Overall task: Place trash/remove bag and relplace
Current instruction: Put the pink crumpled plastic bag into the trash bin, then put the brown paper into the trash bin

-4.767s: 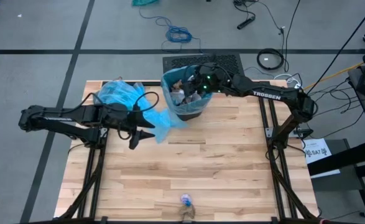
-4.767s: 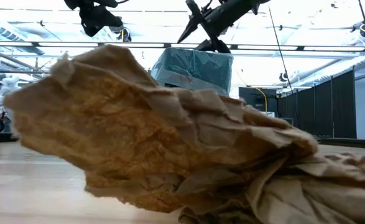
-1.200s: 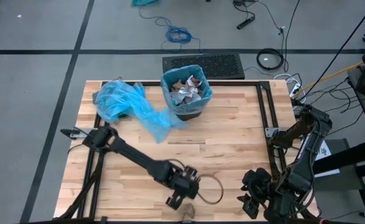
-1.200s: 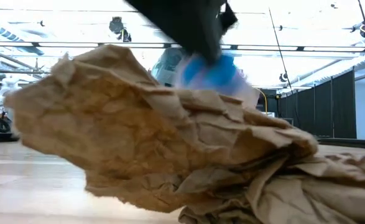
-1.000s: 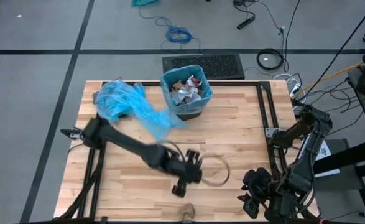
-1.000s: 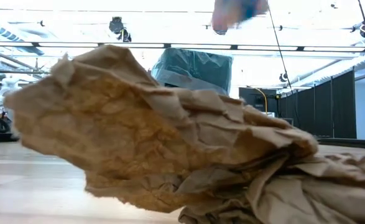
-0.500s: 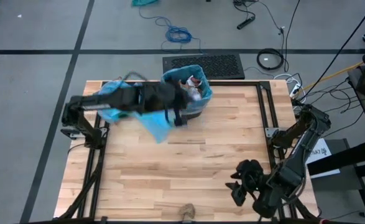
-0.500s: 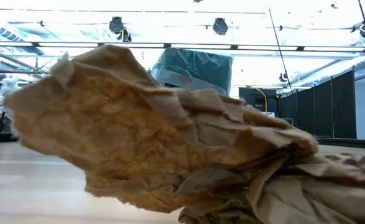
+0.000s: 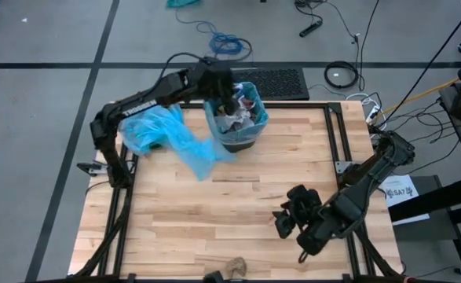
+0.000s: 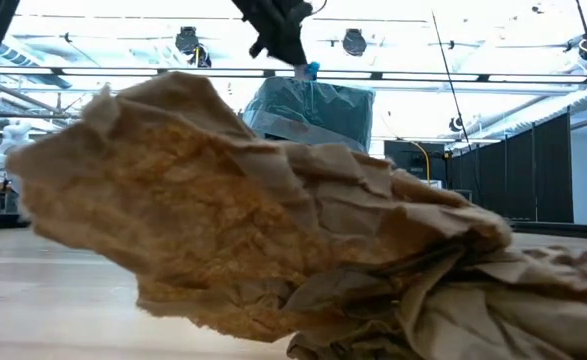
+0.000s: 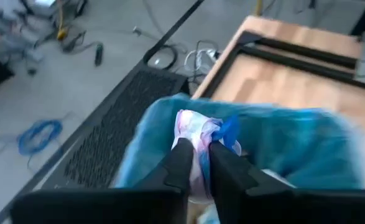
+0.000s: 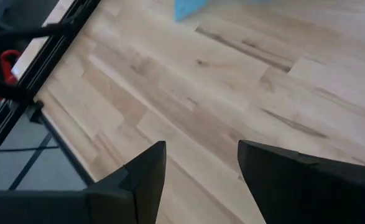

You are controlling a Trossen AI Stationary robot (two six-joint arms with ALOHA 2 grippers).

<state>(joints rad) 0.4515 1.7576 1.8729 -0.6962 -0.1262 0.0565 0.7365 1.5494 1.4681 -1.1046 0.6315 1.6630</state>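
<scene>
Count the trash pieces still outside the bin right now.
2: a brown paper wad at the table's near edge, and a pink-and-blue scrap between the left gripper's fingers above the bin. Others may be hidden.

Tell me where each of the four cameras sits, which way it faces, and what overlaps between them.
High view: overhead, straight down on the table; both arms show, left gripper over the bin, right gripper low over bare wood.
Low view: table height, looking across; a brown paper wad fills it.
Left wrist view: looks past its own fingers, which pinch a pink and blue scrap over the bin.
Right wrist view: own open fingers over planks.
Shared: the bin appears in the high, low and left wrist views.
</scene>
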